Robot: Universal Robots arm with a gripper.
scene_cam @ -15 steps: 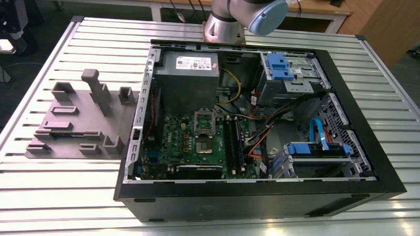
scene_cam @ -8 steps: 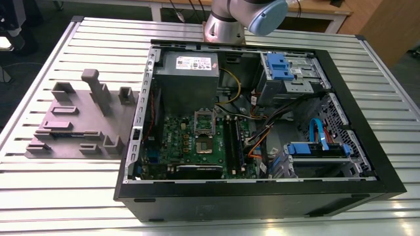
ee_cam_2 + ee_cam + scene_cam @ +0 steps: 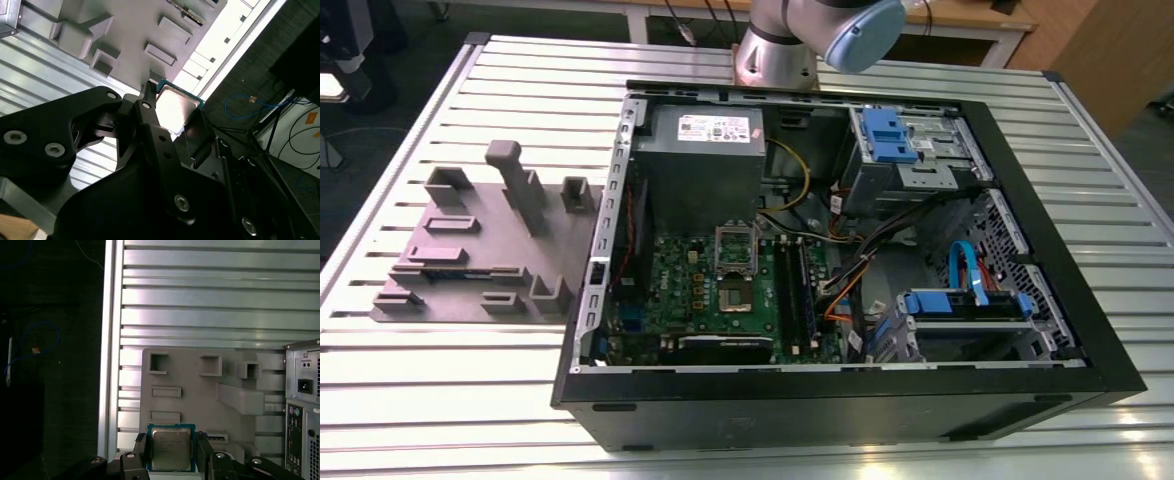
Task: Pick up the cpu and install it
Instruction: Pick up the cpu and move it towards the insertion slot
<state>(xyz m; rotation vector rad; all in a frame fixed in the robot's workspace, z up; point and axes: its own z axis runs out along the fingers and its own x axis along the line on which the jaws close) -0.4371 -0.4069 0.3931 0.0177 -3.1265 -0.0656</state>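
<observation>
The cpu is a small square chip with a shiny grey metal top and a green rim. My gripper is shut on it, one black finger pressing each of two opposite edges. In the second wrist view the cpu sits between the same fingertips. It hangs well above the mauve-grey tray, near the tray's edge. In the exterior view the metal socket frame with its dark centre lies on the green motherboard inside the open computer case.
The tray with raised blocks rests on the slatted metal table at the exterior view's left, beside the case. The grey power-supply box, blue drive brackets and cables crowd the case. The arm's base rises behind it.
</observation>
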